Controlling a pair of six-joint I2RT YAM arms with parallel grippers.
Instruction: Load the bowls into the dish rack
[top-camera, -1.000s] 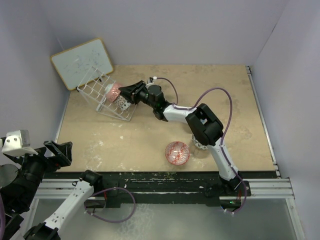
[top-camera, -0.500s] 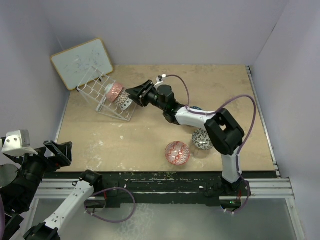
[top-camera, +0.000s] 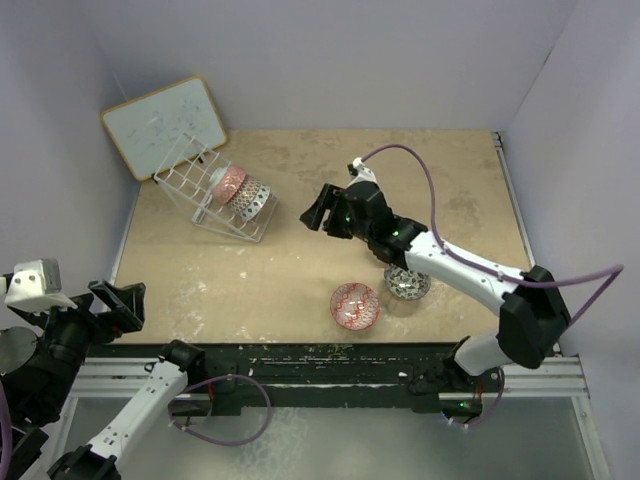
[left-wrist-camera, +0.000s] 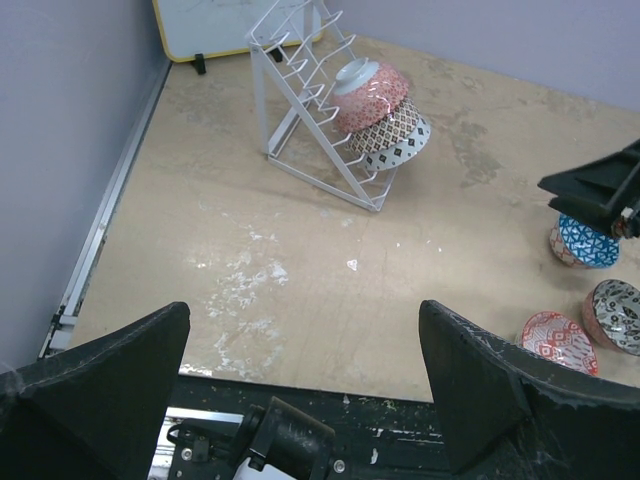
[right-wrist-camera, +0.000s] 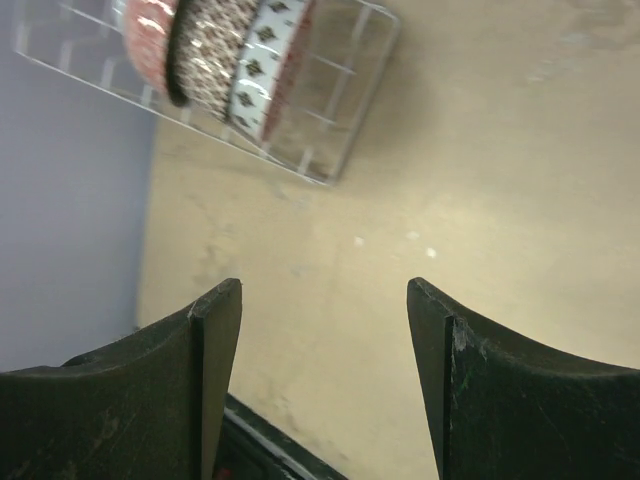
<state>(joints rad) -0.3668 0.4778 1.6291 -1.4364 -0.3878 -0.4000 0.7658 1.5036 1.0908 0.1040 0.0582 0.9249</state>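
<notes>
Top view: 3 bowls lean stacked in the dish rack. The right gripper, fingers apart and empty, hovers just right of the rack.
Left wrist: the left gripper gapes wide and empty, with 3 loose bowls well right of the rack.
Right wrist: the stacked bowls sit in the rack.

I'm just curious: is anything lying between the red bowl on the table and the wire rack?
Nothing visible: only bare tabletop lies between the red bowl and the dish rack, which holds three bowls.

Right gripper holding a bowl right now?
No: the right gripper stands open, with only bare table showing in the gap.
</notes>
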